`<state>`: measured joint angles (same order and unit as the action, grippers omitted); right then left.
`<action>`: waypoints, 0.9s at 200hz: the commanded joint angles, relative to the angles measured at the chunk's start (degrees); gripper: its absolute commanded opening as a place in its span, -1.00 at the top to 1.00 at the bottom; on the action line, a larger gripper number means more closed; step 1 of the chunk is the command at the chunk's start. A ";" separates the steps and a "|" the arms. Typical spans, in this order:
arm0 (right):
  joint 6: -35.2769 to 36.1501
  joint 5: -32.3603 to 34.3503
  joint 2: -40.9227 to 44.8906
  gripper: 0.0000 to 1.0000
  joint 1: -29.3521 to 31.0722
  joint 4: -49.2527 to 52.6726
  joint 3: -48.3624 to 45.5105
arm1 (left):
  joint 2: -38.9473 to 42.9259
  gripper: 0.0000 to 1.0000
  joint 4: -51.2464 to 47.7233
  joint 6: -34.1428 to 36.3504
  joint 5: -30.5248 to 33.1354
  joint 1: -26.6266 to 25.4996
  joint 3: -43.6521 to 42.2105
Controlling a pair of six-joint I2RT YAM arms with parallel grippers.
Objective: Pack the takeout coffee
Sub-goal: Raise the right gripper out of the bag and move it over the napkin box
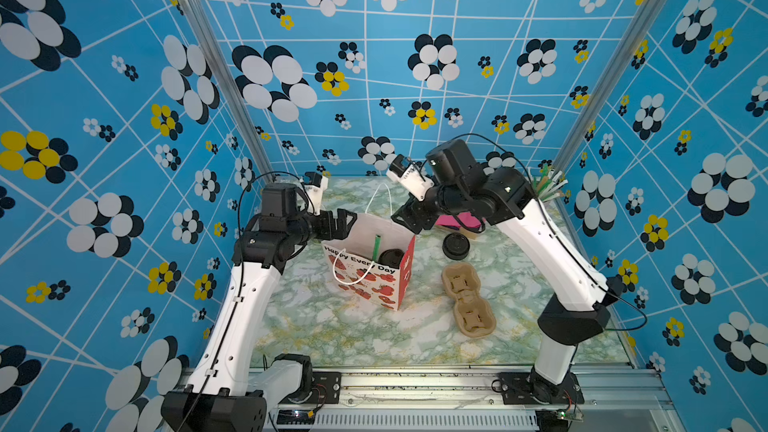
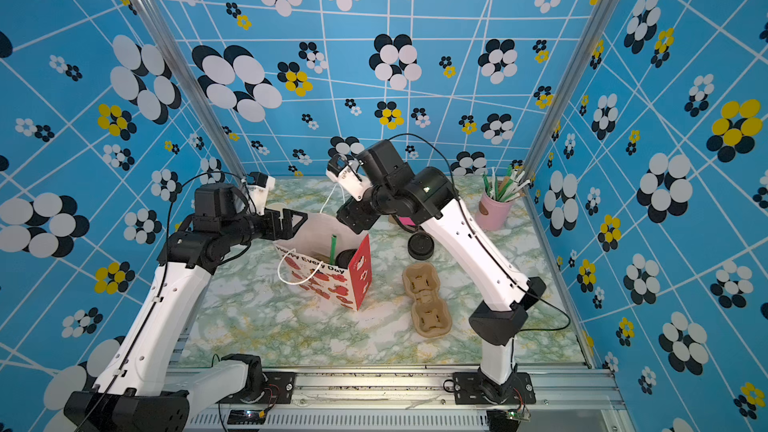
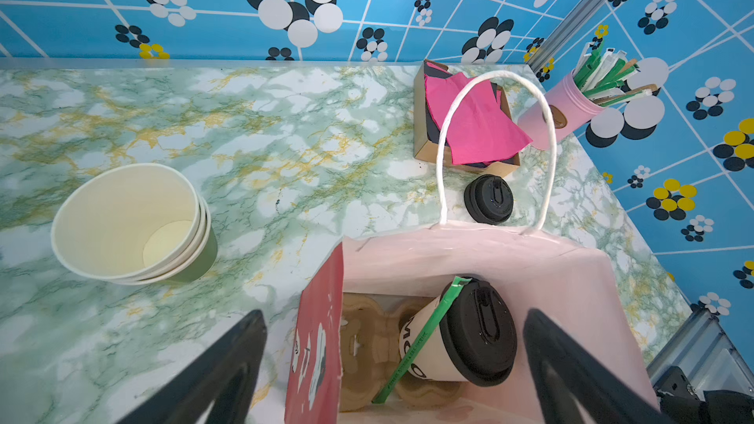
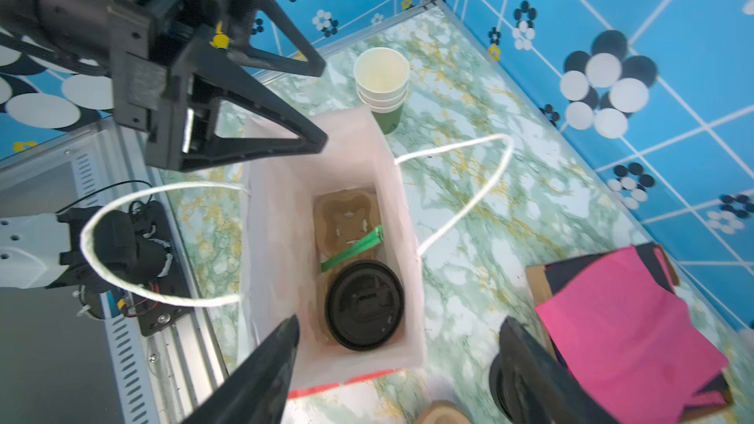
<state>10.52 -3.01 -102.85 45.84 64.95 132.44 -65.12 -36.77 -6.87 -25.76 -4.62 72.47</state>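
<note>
Takeout coffee [image 4: 365, 305] sits lidded inside gift bag [image 4: 277, 238], directly below right pincer [image 4: 398, 332], jaws spread and empty; left pincer [image 3: 393, 316] likewise agape over bag mouth; drop-off looks done, and next calls for moving right pincer across to pink napkins.

White smooth shells on long links of left arm [image 1: 245, 297] and right arm [image 1: 548, 251], with black housings at each joint. Left claw [image 4: 323, 108] and right claw [image 4: 400, 321] matte black, with triangular open-frame fingers [image 4: 261, 101]. Behind each claw, small white camera block [image 1: 409, 178]. Thin black cable [image 1: 240, 282] clipped along white link. Far behind claws, black base plates [image 1: 326, 386] with silver screws.
</note>
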 commanded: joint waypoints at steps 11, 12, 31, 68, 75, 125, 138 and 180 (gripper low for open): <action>0.04 6.68 5.80 -0.67 -6.18 -6.83 -11.73 | 0.79 -0.99 0.65 0.28 -0.42 0.40 -0.33; -0.06 6.69 5.98 -0.67 -6.37 -7.06 -12.10 | 0.79 -0.99 0.65 0.28 -0.43 0.40 -0.36; -1.34 6.82 8.71 -0.68 -11.05 -12.00 -19.68 | 0.70 -0.99 0.81 0.21 -0.50 0.40 -0.47; -3.27 6.43 5.92 -0.73 -17.71 -17.68 -28.00 | 0.77 -0.99 0.98 -0.07 -0.61 0.40 -0.57; -3.28 6.63 4.18 -0.74 -18.36 -17.91 -28.03 | 0.79 -0.98 0.92 -0.07 -0.61 0.40 -0.59; -3.65 11.67 -10.22 -0.71 -20.00 -17.65 -21.98 | 1.11 -0.98 0.82 0.19 -0.17 0.40 -0.95; -4.14 13.13 -14.08 -0.67 -20.07 -16.78 -19.21 | 1.17 -0.99 0.83 0.22 0.00 0.40 -1.14; -7.03 14.75 -24.46 -0.54 -20.02 -13.57 -11.23 | 1.40 -0.98 0.83 0.81 0.50 0.49 -1.80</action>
<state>6.35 9.39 -123.90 26.11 48.64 116.51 -64.79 -36.62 -6.85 -25.71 -4.60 71.81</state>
